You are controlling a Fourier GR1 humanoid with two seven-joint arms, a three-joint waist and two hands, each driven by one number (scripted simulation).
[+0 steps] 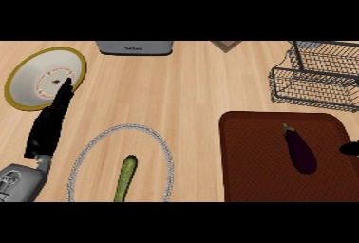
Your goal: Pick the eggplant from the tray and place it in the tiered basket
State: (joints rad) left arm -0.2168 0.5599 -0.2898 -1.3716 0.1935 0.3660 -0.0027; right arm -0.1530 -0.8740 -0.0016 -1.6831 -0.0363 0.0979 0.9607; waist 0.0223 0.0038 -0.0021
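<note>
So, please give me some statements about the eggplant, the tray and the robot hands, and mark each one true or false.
1. The eggplant lies on the dark red tray. True.
2. The eggplant is already in the tiered basket. False: it lies on the tray.
3. The left robot hand points toward the yellow-rimmed plate. True.
4. A cucumber lies on the tray. False: it lies on the glass plate.
5. The right robot hand holds the eggplant. False: it only shows at the right edge, apart from it.
</note>
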